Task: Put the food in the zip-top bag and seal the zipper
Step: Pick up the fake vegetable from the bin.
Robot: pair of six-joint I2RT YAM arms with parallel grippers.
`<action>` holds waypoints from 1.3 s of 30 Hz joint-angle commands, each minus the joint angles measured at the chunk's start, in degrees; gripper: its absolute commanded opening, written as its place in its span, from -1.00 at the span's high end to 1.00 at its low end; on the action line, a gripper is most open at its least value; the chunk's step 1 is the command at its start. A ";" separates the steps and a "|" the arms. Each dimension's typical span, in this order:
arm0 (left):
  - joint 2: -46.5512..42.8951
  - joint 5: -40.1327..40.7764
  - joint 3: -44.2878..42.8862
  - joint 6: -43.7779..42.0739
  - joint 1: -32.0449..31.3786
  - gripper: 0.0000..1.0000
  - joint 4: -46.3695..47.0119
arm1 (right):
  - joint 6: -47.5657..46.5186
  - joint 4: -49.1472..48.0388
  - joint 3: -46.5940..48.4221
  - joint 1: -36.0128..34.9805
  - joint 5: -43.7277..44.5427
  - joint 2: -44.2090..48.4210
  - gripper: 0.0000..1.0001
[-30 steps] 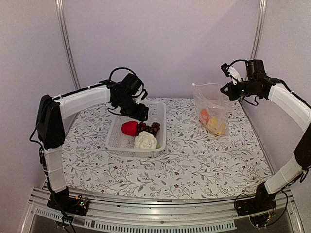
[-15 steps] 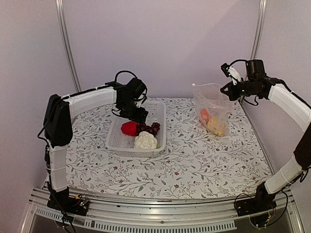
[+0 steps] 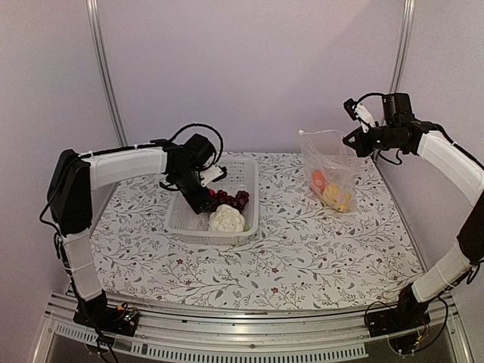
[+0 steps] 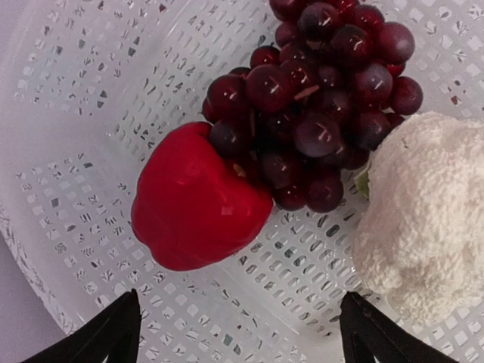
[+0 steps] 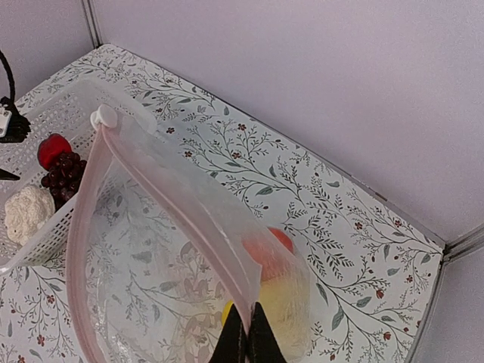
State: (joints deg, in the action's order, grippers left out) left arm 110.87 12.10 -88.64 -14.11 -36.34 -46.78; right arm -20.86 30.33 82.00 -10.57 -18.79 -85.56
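Both left gripper (image 4: 240,333) jaws stand spread above the red fruit (image 4: 197,200), grapes (image 4: 318,91) touching it, cauliflower (image 4: 423,219) beside; right gripper (image 5: 246,333) pinches the zipper (image 5: 79,219).

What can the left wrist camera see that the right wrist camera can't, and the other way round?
Only the left wrist view: a close look at the red fruit touching the grapes, with the left gripper open wide near them. Only the right wrist view: the clear zip-top bag, its pinkish zipper, the orange and yellow pieces inside, the flowery table, and the right gripper shut on the bag's edge. Both: the white basket holding the red fruit, grapes and cauliflower.
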 commanded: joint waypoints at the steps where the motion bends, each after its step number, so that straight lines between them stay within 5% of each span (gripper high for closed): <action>1: -3.09 -3.64 0.96 -11.70 1.58 -0.83 7.07 | -0.33 -0.19 -0.70 -0.27 -1.21 0.48 1.00; 11: 5.07 -8.83 -7.56 -23.31 3.82 -0.79 -2.28 | -0.15 0.05 -0.57 -0.29 -1.50 0.35 1.00; 27: 14.83 -4.59 -8.39 -30.69 6.88 -0.76 9.68 | -0.23 0.44 -0.52 -0.24 -1.91 -0.50 1.00; 39: 10.00 0.49 -8.28 -25.96 5.87 -0.24 10.24 | -0.51 0.48 -0.52 -0.29 -2.04 -0.57 1.00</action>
State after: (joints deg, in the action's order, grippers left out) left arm 125.16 8.91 -97.12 -43.03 -30.17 -37.56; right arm -21.02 30.37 82.00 -10.57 -20.12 -85.58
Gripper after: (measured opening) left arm 0.672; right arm 0.007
